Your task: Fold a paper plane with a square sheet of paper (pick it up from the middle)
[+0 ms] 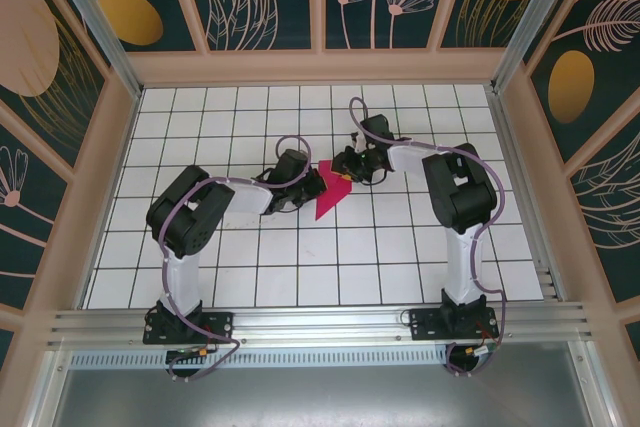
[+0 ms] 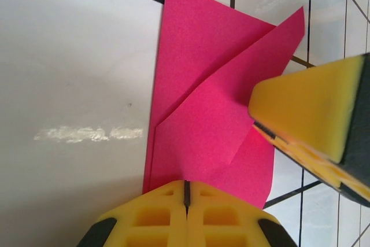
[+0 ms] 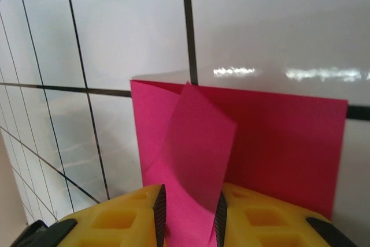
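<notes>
From above, I see the folded sheet of paper (image 1: 331, 195) lying mid-table on the white gridded table (image 1: 250, 247), between the two arms. The left gripper (image 1: 308, 187) is at its left edge and the right gripper (image 1: 348, 169) is at its far corner. I can't read either set of jaws from up here.

On my left wrist camera, the left gripper (image 2: 186, 184) has its jaws pressed together, tips at the near edge of the sheet of paper (image 2: 202, 114). A triangular flap lies creased across it. One yellow finger (image 2: 306, 108) of the right gripper sits over the paper's right side.

On my right wrist camera, the right gripper (image 3: 189, 192) has its jaws a little apart, with a raised flap of the sheet of paper (image 3: 277, 143) standing in the gap.
</notes>
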Robot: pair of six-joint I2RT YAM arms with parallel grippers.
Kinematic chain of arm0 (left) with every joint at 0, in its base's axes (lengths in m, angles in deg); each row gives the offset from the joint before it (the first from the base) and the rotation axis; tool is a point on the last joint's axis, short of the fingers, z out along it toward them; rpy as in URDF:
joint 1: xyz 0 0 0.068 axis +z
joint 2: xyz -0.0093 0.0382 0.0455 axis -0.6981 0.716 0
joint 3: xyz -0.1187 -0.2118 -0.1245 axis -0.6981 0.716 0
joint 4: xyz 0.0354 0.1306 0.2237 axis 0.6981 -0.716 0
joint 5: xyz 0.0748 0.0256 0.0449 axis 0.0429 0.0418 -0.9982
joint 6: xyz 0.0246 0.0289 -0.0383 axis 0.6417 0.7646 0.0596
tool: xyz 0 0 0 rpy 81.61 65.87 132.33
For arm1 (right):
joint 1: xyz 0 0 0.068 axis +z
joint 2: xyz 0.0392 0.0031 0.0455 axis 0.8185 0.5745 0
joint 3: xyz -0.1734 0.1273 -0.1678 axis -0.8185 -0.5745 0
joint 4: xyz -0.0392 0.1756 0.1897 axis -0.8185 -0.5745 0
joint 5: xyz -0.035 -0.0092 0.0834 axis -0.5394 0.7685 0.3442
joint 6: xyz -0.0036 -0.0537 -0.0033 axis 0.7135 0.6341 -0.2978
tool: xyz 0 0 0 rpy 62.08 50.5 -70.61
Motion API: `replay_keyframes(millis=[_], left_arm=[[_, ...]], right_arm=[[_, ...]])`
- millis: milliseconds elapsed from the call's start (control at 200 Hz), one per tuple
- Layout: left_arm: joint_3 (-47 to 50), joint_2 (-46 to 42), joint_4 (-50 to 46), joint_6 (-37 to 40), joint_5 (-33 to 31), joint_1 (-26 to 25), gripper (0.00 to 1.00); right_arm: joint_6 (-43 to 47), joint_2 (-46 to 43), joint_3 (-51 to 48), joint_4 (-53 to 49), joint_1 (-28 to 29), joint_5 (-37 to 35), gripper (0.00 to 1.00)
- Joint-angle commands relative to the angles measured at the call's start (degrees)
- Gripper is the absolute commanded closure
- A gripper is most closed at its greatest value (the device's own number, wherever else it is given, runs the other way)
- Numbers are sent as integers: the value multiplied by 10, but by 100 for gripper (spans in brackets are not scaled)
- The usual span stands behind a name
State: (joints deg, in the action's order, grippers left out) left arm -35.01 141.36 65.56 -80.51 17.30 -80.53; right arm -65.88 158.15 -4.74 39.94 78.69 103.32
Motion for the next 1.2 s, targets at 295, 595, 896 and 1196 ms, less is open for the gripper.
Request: replay_keyframes(millis=[295,595,896,1196], left_arm=[[30,-67,30,12,54,18,87],[89,-133,29,9,51,58,61],[160,-207,113,37,106,77,28],[222,-248,295,-12,168,78,1]], right_arm=[[43,-8,-38,46,6,55,79],[24,-35,-75,145,0,75,99],[-41,-100,-121,284,-33,197,100],[-125,-143,-123,359,-42,283,100]])
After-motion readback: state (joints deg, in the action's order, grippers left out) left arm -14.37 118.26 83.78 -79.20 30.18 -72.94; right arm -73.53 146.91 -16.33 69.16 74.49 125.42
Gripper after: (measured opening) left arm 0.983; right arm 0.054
